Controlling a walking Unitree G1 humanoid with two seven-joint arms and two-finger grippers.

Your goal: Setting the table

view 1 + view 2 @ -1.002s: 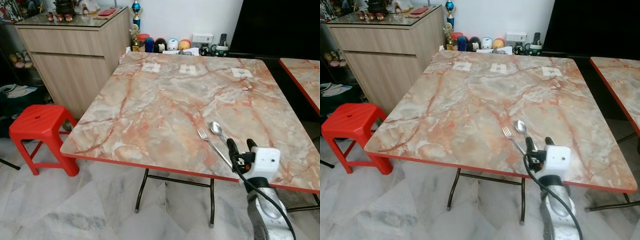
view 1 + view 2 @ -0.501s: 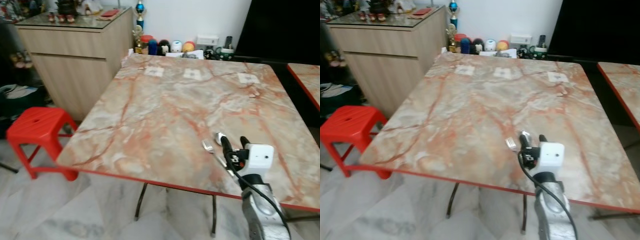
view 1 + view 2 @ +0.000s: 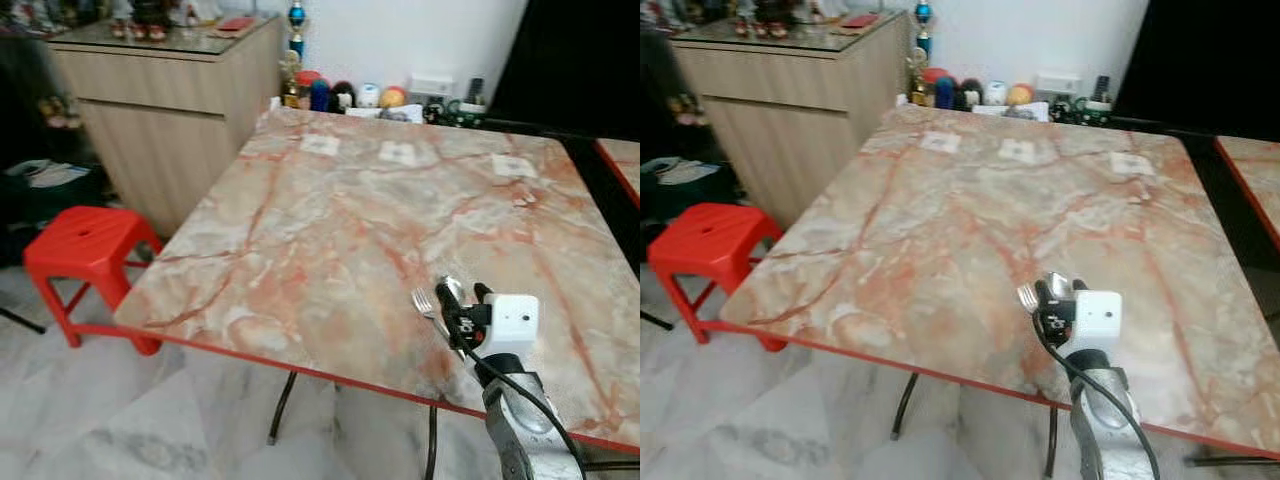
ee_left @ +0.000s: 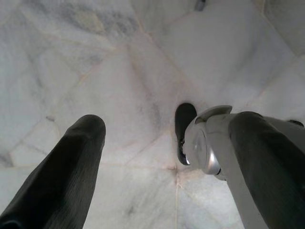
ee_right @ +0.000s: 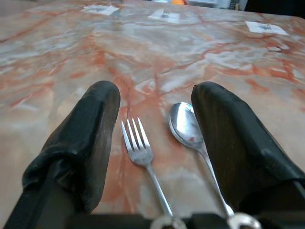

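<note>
A steel fork (image 5: 138,143) and a spoon (image 5: 183,124) lie side by side on the marble-patterned table (image 3: 330,220), near its front right edge. My right gripper (image 5: 155,95) hovers low over their handles, open, with one finger on the outer side of each piece. From the head views the right gripper (image 3: 461,300) hides the spoon's handle; the fork's tines (image 3: 421,298) and the spoon bowl (image 3: 452,287) peek out ahead of it. My left gripper (image 4: 167,124) hangs open over the floor beside my foot (image 4: 183,129).
A red plastic stool (image 3: 85,240) stands left of the table. Behind it is a wooden cabinet (image 3: 170,110). Small toys and a trophy (image 3: 345,92) line the wall at the table's far edge. A second table (image 3: 620,160) stands at the right. The floor is pale marble (image 3: 120,420).
The whole view has shifted as I move. My right gripper has advanced along the fork and spoon from the table's edge and now covers the spoon's handle up to the bowl.
</note>
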